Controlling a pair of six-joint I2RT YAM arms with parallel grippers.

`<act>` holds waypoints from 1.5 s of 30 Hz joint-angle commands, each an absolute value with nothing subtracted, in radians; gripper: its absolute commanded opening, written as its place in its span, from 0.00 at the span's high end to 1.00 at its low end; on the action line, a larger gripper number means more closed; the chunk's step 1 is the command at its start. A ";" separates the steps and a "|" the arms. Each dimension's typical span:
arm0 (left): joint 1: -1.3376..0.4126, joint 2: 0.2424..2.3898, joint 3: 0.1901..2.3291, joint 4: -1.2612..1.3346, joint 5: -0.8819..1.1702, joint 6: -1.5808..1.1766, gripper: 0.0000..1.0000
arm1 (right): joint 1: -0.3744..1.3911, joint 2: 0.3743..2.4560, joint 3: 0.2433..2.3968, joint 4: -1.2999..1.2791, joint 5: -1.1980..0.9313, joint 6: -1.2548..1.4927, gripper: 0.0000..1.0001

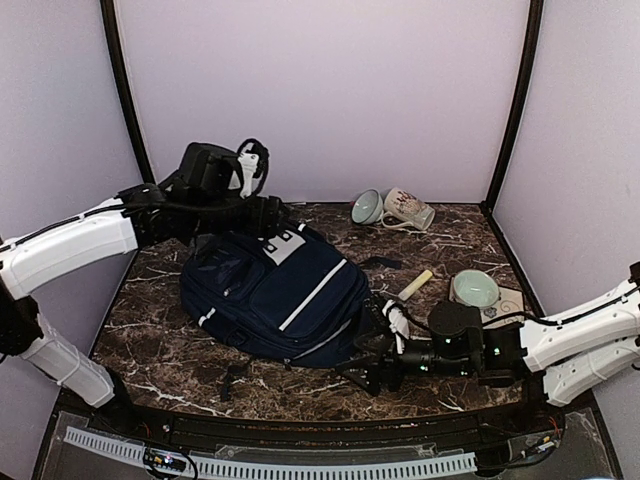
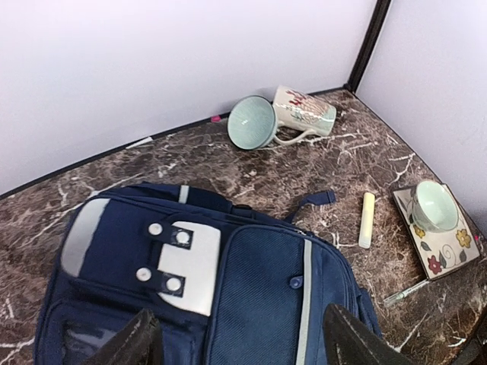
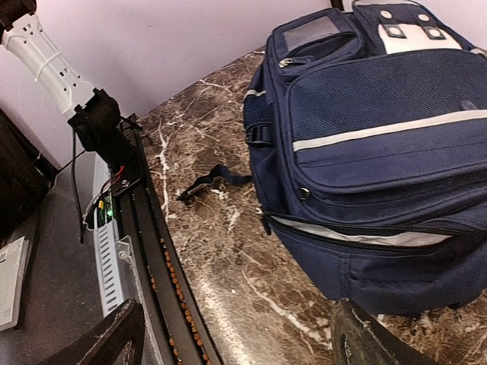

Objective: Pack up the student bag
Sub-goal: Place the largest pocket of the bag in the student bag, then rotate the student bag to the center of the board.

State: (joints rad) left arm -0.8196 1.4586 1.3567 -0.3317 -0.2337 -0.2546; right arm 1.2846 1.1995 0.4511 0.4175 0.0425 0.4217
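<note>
The student bag (image 1: 275, 290) is a big navy backpack with white stripes, lying flat in the middle of the marble table (image 1: 160, 330). My left gripper (image 1: 280, 220) hovers over the bag's top end, by the white patch (image 2: 186, 266). In the left wrist view that gripper (image 2: 243, 350) is open, its fingers (image 2: 141, 338) spread above the front pocket (image 2: 259, 304) with nothing between them. My right gripper (image 1: 368, 375) sits low at the bag's near right corner. In its own view it (image 3: 243, 346) stands open over bare table beside the bag (image 3: 365, 152).
A mug (image 1: 408, 209) and a teal bowl (image 1: 366, 207) lie on their sides at the back wall. A pale stick (image 1: 415, 284), a cup (image 1: 474, 289) on a floral coaster and a pen (image 2: 407, 291) lie right of the bag. A loose strap (image 3: 217, 180) trails near the front rail (image 3: 144, 251).
</note>
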 commanded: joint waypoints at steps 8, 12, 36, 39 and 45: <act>-0.853 1.116 1.005 -0.345 -0.434 -0.343 0.33 | 1.414 1.446 0.665 0.387 0.045 0.450 0.18; -0.854 1.075 0.921 -0.323 -0.474 -0.353 0.37 | 1.414 1.645 0.767 0.418 0.020 0.530 0.22; -0.969 1.079 0.723 -0.024 -0.289 -0.177 0.48 | 0.942 1.718 0.687 0.481 -0.103 0.628 0.25; -1.006 1.078 0.682 0.033 -0.277 -0.142 0.46 | 0.876 1.687 0.687 0.423 -0.082 0.609 0.25; -1.035 1.117 0.580 0.189 -0.169 -0.052 0.36 | 0.848 1.553 0.637 0.328 -0.002 0.573 0.24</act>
